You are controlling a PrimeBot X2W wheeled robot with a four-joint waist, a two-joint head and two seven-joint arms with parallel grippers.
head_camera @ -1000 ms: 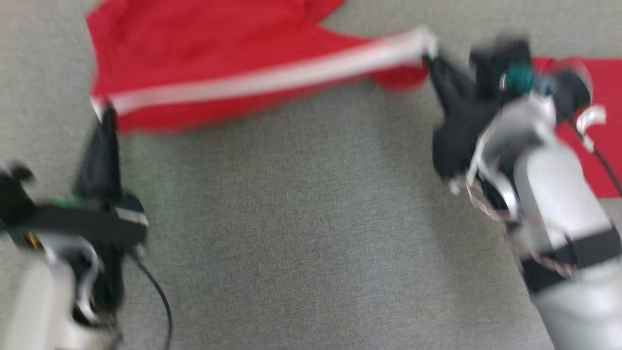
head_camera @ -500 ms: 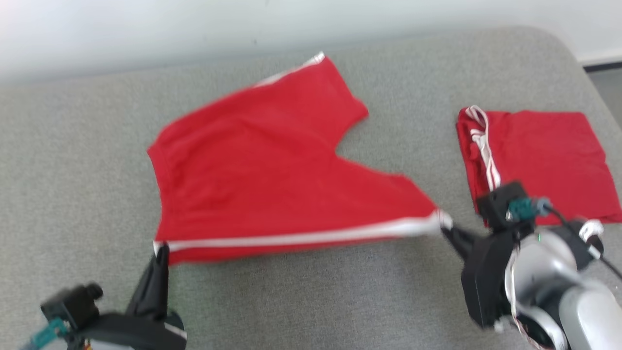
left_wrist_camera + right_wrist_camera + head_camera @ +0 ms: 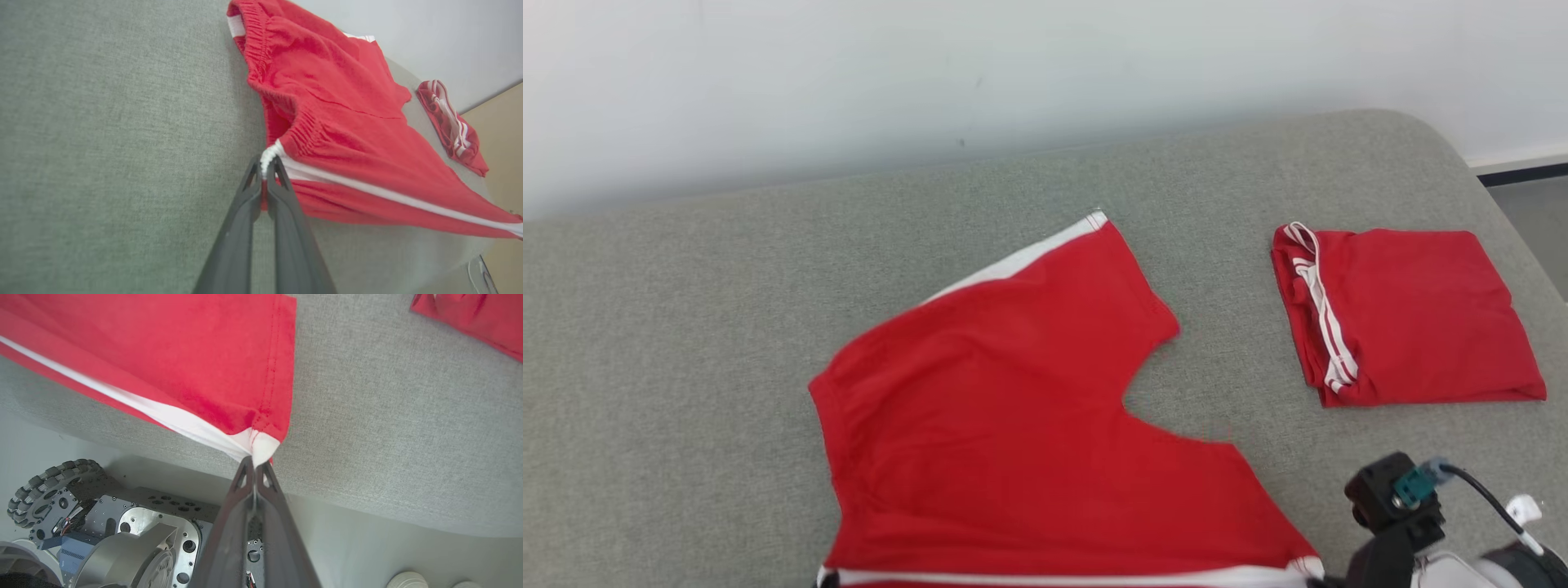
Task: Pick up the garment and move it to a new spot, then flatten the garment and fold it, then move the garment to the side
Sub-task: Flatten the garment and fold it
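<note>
Grey cushion (image 3: pixel 686 327): shorts (image 3: pixel 1013 425) lengthwise left-right, waistband (image 3: pixel 827 433) left

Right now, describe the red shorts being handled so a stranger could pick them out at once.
Two red garments lie on the grey padded surface. The shorts are the one nearer its middle. Unlike the folded bundle to their right, they are spread open, their white-striped near edge pinched by the left gripper and right gripper.

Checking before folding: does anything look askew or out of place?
The red shorts lie skewed on the grey surface, one leg angled toward the wall. Their striped near side is held taut, left gripper and right gripper shut on its ends. The folded garment looks tidy.
</note>
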